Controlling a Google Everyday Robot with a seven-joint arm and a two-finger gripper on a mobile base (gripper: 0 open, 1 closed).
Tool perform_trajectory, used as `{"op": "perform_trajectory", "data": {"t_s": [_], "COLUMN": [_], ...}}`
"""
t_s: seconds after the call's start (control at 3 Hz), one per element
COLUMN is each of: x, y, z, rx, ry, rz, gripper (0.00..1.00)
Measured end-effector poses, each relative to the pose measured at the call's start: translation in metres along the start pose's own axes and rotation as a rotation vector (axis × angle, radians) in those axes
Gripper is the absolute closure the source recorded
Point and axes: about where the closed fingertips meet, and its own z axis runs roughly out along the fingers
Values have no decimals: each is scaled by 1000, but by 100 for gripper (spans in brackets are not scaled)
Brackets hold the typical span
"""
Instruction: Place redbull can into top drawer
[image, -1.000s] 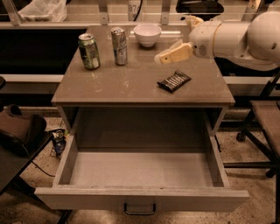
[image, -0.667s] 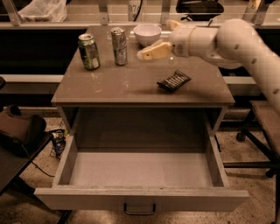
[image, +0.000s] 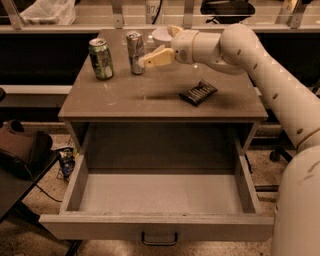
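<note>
cabinet (image: 150, 97): low unit w/ flat brown top, centre of view; cans, bowl and packet all sit on its top.
top drawer (image: 155, 225): pulled fully out toward cam, pale grey-beige box, inside bare (nothing lying in it).
my arm (image: 272, 67): cream, comes in from the right edge, runs up and bends left across the back of the cabinet top.
brown bag (image: 22, 147): left edge, lying on a dark surface beside the cabinet.
plastic bag (image: 47, 11): whitish, crumpled, top left on the ledge behind.
my gripper (image: 157, 44): over the back of the top, pointing left, holding nothing. Fingers spread apart: lower tan finger (image: 159, 57) ends just right of the redbull can, other one is up by the bowl. Can't tell if the lower tip touches the can.
white bowl (image: 161, 36): back centre of top, partly behind my gripper.
dark packet (image: 198, 92): flat, lying at an angle right of centre, well apart from the cans.
green can (image: 101, 59): upright, back-left of top, wider of the two.
redbull can (image: 135, 52): upright, slim, silver-grey, on the cabinet top near the back, between green can and my gripper; not in the drawer.
drawer handle (image: 159, 239): small, dark, centre of front panel, bottom of view.
</note>
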Motion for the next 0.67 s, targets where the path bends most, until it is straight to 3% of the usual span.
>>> {"op": "perform_trajectory", "data": {"t_s": [0.67], "x": [4], "y": [-1], "z": [34], "rx": [-12], "ry": [-6], "rz": [37], "gripper": [0]}}
